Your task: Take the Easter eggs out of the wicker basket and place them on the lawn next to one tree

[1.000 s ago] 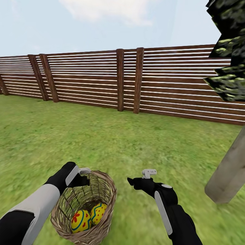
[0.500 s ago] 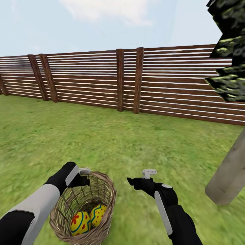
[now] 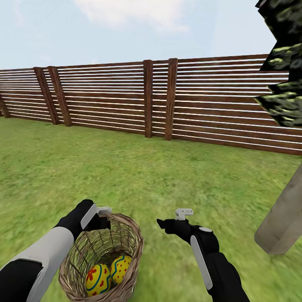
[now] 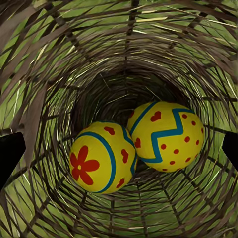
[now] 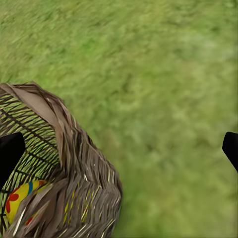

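Fingertips (image 4: pixel 10 153) flanking two basket eggs (image 4: pixel 136 148)

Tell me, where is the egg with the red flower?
In the head view, the red-flower egg lies deep in the wicker basket at lower left, touching the zigzag egg.

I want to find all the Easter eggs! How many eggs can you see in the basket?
2. The red-flower egg and the blue-zigzag egg lie touching at the bottom of the wicker basket. Another egg could be hidden beneath them or behind the weave.
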You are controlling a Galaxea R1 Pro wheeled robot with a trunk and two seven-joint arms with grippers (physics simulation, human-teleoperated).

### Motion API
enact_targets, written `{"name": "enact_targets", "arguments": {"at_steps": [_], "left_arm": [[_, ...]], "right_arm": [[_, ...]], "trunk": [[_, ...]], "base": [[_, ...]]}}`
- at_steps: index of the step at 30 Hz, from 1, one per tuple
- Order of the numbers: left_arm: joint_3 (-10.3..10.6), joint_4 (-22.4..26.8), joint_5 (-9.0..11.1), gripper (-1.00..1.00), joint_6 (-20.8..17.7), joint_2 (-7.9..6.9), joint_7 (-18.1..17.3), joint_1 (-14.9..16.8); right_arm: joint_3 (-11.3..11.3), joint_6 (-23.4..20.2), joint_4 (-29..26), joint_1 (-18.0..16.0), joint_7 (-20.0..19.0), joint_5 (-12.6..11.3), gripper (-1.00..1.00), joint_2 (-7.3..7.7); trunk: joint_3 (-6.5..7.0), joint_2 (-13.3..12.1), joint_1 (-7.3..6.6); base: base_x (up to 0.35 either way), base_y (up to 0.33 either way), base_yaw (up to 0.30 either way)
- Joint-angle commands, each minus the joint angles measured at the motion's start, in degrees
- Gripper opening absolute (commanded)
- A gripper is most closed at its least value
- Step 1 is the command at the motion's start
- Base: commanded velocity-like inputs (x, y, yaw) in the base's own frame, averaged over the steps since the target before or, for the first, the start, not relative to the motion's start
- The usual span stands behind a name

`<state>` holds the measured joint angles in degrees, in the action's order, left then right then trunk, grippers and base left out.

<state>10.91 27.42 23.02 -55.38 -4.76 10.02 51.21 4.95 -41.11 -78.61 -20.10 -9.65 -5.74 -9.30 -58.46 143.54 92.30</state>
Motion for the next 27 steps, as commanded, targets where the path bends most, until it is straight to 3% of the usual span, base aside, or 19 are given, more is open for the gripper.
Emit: {"name": "enact_targets", "arguments": {"at_steps": [1, 27], "left_arm": [[0.4, 0.1, 0.6, 1.00, -0.2, -0.07, 0.4, 0.0], [0.4, 0.1, 0.6, 1.00, -0.2, -0.07, 0.4, 0.0]], "right_arm": [[0.0, -0.3, -0.1, 0.0, 0.2, -0.5, 1.00, -0.01], [0.0, -0.3, -0.1, 0.0, 0.2, -0.5, 1.00, -0.01]], "trunk": [[-0.06, 0.0, -0.01], [-0.06, 0.0, -0.01]], "base": [[0.084, 0.000, 0.000], [0.071, 0.000, 0.000]]}}
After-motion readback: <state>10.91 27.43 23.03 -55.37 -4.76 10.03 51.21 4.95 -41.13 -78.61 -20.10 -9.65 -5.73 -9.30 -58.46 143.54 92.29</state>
